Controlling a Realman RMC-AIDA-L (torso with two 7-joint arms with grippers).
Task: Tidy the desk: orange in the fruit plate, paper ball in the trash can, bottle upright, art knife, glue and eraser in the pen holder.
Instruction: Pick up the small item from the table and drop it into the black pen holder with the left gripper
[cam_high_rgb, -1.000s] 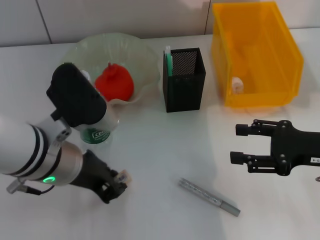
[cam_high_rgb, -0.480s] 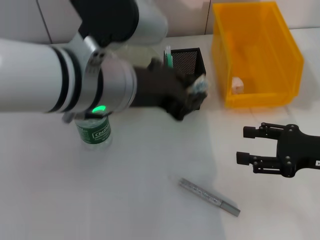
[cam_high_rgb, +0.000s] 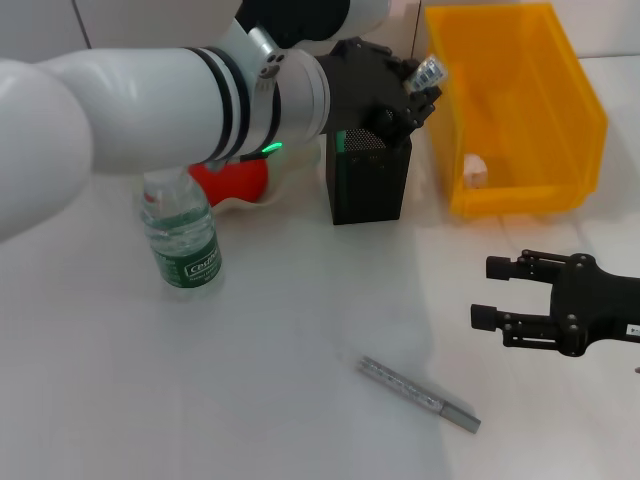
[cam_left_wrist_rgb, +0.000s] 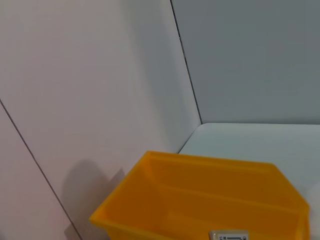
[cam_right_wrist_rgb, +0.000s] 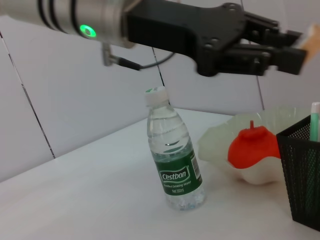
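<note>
White surface (cam_high_rgb: 300, 330) carries the upright bottle (cam_high_rgb: 182, 240). Above the pen holder (cam_high_rgb: 368, 175), the left pincer (cam_high_rgb: 420, 85) is clamped on the eraser (cam_high_rgb: 430, 72); the right pincer (cam_high_rgb: 490, 292) hovers apart.

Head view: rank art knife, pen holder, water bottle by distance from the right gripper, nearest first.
From the right gripper:
1. art knife, lying on the table below-left of it.
2. pen holder, up and left, under the left gripper.
3. water bottle, standing upright far left.
</note>
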